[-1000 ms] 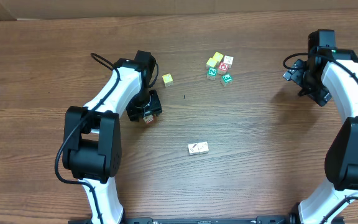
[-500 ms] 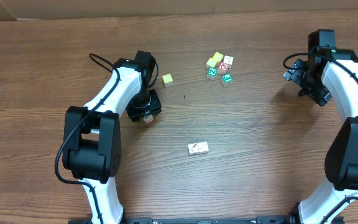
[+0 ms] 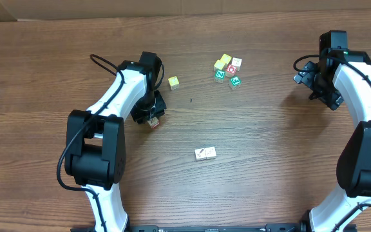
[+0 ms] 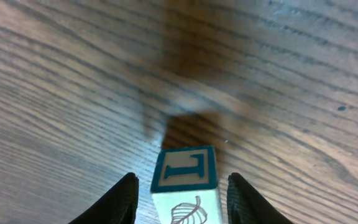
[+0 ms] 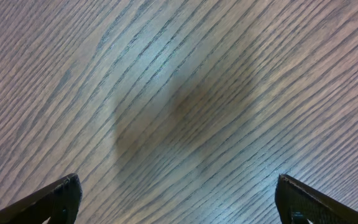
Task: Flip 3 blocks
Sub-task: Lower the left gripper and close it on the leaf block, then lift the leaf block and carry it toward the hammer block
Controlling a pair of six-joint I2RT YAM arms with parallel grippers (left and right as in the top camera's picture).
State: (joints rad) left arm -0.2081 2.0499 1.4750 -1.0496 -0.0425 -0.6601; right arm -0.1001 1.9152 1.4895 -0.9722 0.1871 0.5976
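Between the left gripper [image 4: 180, 186] fingers, part-open: a block [image 4: 185, 169], ungripped.
Light, hard, probably slick; pinch opposite flat sides.

White arm shells [image 3: 116, 96], black joints [image 3: 95, 154], black cables [image 3: 99, 60].

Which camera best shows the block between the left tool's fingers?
Left wrist: the block fills the foreground, its green-bordered letter and leaf drawing clear. Overhead shows it as a tiny speck; right wrist shows only the table.
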